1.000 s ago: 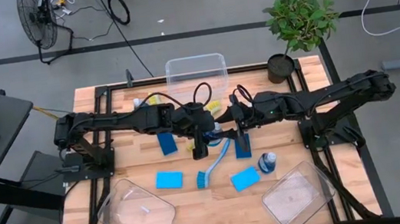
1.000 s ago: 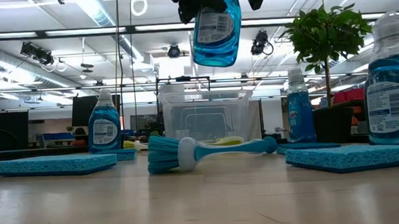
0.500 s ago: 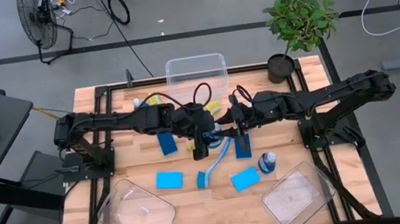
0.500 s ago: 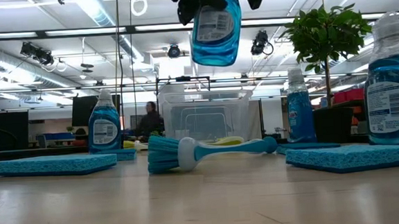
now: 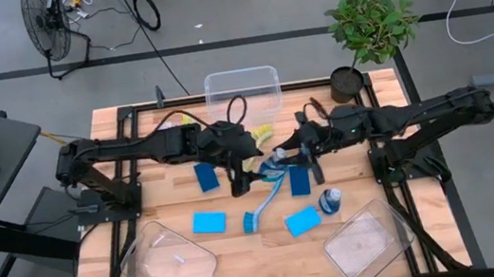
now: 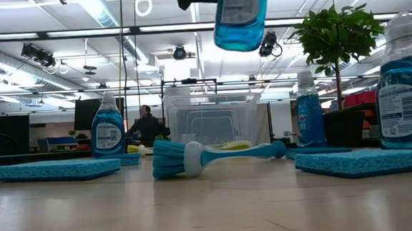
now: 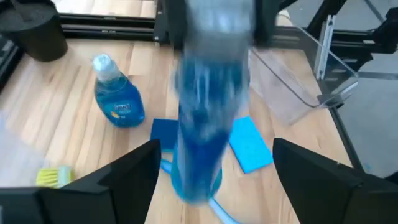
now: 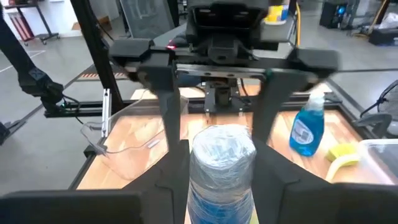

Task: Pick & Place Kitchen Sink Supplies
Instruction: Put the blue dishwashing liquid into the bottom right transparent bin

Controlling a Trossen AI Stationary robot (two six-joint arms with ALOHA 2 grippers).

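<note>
Blue soap bottle (image 6: 239,14) is gripped at its cap end by the right gripper (image 8: 214,158) above mid-table while the left gripper (image 7: 214,165) is spread clear, so a handover looks completed and a carry to a bin is called for next

Supplies strewn mid-table, bins at the edges.

At the back centre of the table (image 5: 143,219), a back bin (image 5: 240,87); at the back-right corner, a potted plant (image 5: 371,26); at the front corners, a left bin (image 5: 170,263) and a right bin (image 5: 369,242). Between those two, in a row from the left: a near-left sponge (image 5: 208,222), a brush (image 5: 265,201), a near-right sponge (image 5: 303,220), a standing bottle (image 5: 330,201). Behind that row, a far-left sponge (image 5: 206,177) and a far-right sponge (image 5: 298,179). Aloft over the middle, a raised bottle (image 6: 239,17), clasped in the right gripper (image 8: 221,162), opposite the wide-spread left gripper (image 7: 214,149).
</note>
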